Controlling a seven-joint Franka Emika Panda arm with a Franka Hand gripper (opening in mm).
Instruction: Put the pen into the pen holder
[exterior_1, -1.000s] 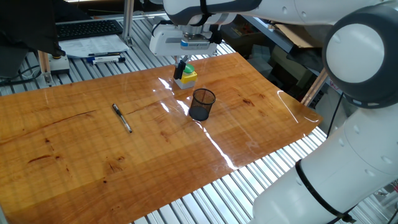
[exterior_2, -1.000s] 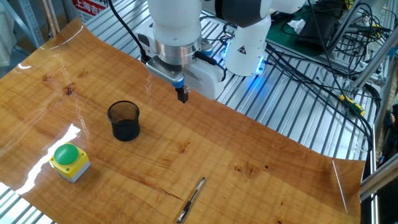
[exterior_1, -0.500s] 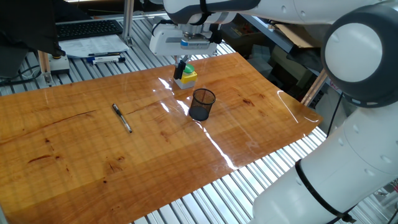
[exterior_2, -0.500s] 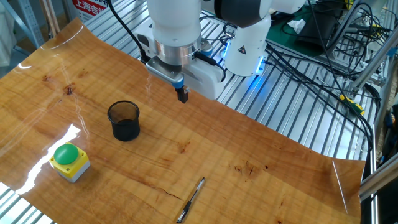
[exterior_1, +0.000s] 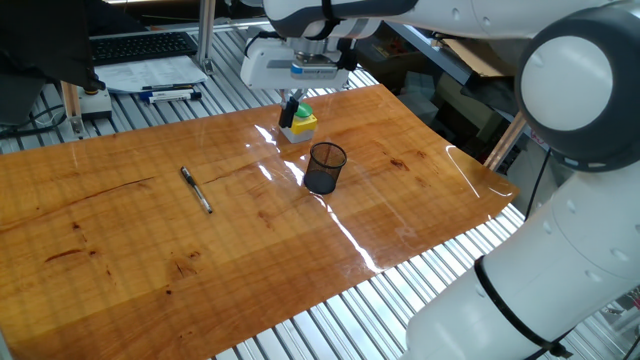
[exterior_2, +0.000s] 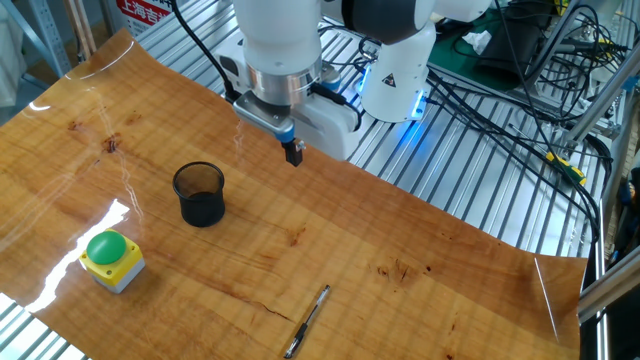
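My arm reaches out over the far edge of the table, wrist turned straight down, white links bulking behind it. My gripper (exterior_2: 293, 153) hangs in the air clear of the wood, holding nothing. My fingers (exterior_1: 289, 110) point downward, dark and slim, pressed close together with no visible gap between them in either view.

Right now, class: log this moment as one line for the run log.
end effector: empty, raised near table edge | pen: flat on table, untouched | holder: upright, empty | step: approach pen
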